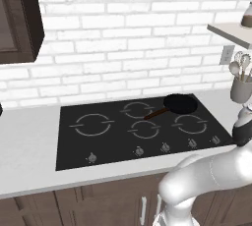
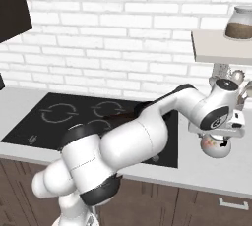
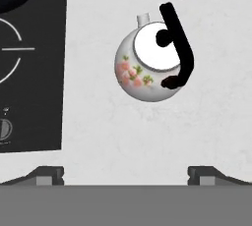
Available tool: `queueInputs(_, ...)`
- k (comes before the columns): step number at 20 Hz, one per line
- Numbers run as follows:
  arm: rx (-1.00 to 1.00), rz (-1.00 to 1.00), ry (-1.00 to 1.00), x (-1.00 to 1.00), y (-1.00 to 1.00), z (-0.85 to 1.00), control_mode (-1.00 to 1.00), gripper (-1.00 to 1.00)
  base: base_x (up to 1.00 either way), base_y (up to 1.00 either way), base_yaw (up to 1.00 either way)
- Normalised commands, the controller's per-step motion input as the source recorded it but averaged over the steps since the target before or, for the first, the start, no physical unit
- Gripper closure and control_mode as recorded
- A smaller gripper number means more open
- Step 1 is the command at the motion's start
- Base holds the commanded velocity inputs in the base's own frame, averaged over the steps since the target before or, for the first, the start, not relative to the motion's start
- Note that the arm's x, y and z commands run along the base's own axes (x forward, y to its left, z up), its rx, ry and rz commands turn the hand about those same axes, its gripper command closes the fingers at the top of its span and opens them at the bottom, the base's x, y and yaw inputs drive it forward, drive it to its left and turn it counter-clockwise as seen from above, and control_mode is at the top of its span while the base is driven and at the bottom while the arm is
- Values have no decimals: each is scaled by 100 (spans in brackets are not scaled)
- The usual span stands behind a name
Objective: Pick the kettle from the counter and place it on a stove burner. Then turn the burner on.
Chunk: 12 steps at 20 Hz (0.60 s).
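One kettle (image 3: 150,63); one black frying pan (image 1: 180,104); one grey utensil cup (image 1: 240,89); one glass jar (image 2: 240,23) on shelf (image 2: 221,45); four burner rings and five knobs on cooktop (image 1: 69,156).

Kettle (image 3: 147,63): glossy white, pink-and-green floral print, black handle and lid knob. Counter (image 3: 147,131): pale grey, plain. Cooktop (image 1: 142,127): black glass, thin grey rings. Pan (image 1: 180,104): black, brown handle. Wall (image 1: 128,38): white brick. Cabinets (image 1: 98,200): dark brown.
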Motion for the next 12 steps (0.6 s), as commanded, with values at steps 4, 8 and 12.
queueInputs(4,0,0,0,16,-32,-15,-100,-100,0,0,0)
queueInputs(8,0,0,0,26,-15,-21,-100,-100,0,0,0)
queueInputs(12,0,0,0,29,-2,-20,-100,-100,0,0,0)
